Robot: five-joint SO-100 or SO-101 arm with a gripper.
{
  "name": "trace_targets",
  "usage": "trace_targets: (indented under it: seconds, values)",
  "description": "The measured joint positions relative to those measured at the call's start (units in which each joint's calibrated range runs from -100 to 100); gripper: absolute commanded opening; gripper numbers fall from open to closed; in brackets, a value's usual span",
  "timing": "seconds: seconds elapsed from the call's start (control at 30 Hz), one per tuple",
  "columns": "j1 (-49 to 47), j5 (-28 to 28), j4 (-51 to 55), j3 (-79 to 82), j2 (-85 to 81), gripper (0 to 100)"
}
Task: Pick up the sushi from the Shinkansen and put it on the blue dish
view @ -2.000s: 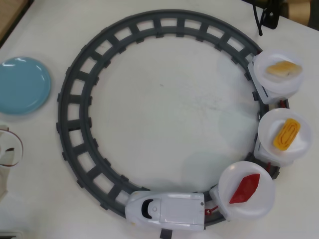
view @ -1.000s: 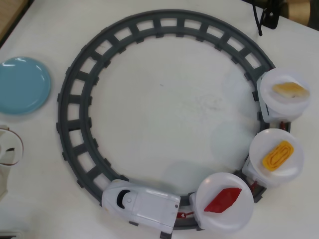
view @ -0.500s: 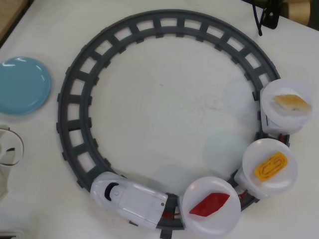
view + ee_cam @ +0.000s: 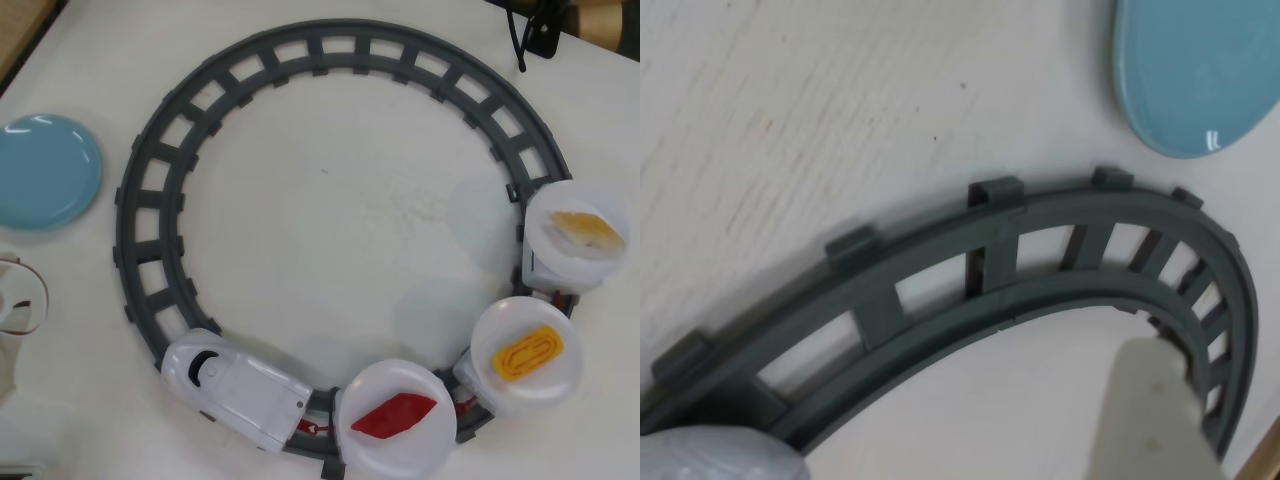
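Plastic toys on a matt table

The Shinkansen (image 4: 238, 391) is glossy white plastic; the track (image 4: 150, 200) matt grey plastic; the sushi (image 4: 394, 415) shiny red; the blue dish (image 4: 45, 170) glazed-looking, reflective.

grey circular track (image 4: 160, 190) on white table (image 4: 340, 210), yellow rolled piece (image 4: 527, 352) and pale orange piece (image 4: 586, 230) on white plates

- no text, label, brand or number can be read in either view.
- no lettering can be made out on the shinkansen (image 4: 238, 389), the blue dish (image 4: 45, 170) or the track (image 4: 150, 240).
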Motion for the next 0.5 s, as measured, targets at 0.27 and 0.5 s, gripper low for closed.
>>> trace_targets:
  seconds: [0.27, 0.5]
  values:
    - [6.3, 0.0, 1.5, -2.6, 3.5, 25]
    - [7.8, 0.0, 6.2, -13.0, 12.7, 25]
